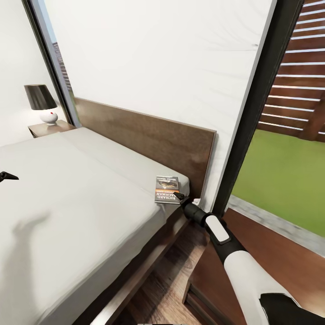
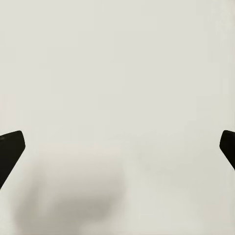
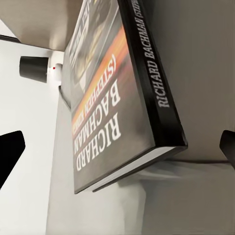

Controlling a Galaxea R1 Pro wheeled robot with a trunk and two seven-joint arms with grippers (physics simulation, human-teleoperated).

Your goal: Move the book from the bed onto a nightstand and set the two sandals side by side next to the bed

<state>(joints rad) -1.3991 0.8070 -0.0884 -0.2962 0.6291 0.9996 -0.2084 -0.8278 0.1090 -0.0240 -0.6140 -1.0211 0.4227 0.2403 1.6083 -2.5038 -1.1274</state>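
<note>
Near bed [image 1: 67,203] corner by headboard [image 1: 149,135]: book [image 1: 167,189] lying flat on mattress, cover up. Right gripper [image 1: 180,197] at book's near edge, jaws spread wide, book between them in right wrist view [image 3: 117,98], not yet clamped. Left gripper [image 1: 8,176] held over mattress, jaws apart, nothing held. Nightstand [image 1: 47,128] with lamp [image 1: 43,104] seen beyond far side. Advice: jaws to be advanced around spine edge, closed squarely, book lifted level.

book [image 1: 167,189] on bed [image 1: 67,212] corner | lamp [image 1: 41,104] apparently on far nightstand [image 1: 48,128]
</note>
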